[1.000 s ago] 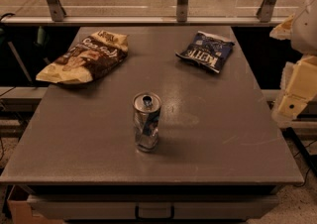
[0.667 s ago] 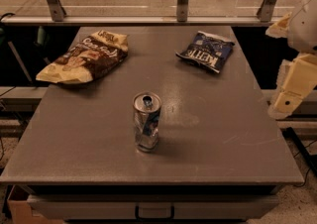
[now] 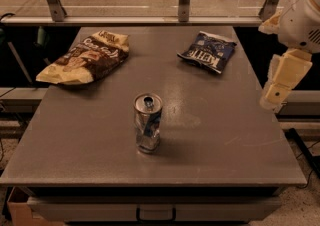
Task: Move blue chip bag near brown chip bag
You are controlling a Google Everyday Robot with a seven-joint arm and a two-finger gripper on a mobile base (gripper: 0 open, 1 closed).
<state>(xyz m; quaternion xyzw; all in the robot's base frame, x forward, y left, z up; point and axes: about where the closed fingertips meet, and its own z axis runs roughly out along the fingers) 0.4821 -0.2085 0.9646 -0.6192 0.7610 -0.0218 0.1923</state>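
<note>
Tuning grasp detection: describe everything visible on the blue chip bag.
The blue chip bag is a small, crinkled navy foil packet with white lettering and pale edges. It lies flat on the far right part of the grey table, touching only the tabletop. The hand hangs beyond the table's right edge, well clear of it.

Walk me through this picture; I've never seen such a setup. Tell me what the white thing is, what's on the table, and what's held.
One camera looks down on a grey table from its front; where it is mounted isn't known. The white and cream shape at the right is the robot's single arm; its gripper hangs by the table's right edge, holding nothing. Three things sit on the table: a brown chip bag back left, a smaller blue chip bag back right, and a dented drink can upright near the middle. The blue bag is meant to go near the brown one; that hasn't begun.
</note>
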